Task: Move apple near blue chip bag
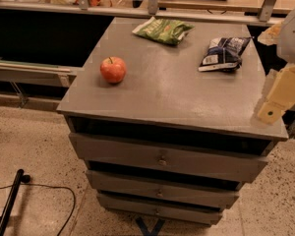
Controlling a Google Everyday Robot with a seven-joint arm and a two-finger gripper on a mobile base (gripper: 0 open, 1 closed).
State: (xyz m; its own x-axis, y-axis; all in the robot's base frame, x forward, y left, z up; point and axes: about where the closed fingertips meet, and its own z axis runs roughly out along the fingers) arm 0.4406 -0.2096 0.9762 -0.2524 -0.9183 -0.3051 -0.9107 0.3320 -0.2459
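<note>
The red-orange apple (113, 69) with a short dark stem stands on the left part of the grey cabinet top (172, 92). The dark navy blue chip bag (223, 53) with a white label lies at the back right of the top. The gripper (278, 95), pale and cream-coloured, hangs at the right edge of the view, over the cabinet's right front corner. It is well to the right of the apple and in front of the blue chip bag, touching neither.
A green chip bag (163, 30) lies at the back middle of the top. The cabinet has several drawers (162, 157) below. A rail with metal posts (152, 1) runs behind it. A black pole and cable (12, 200) lie on the speckled floor at the left.
</note>
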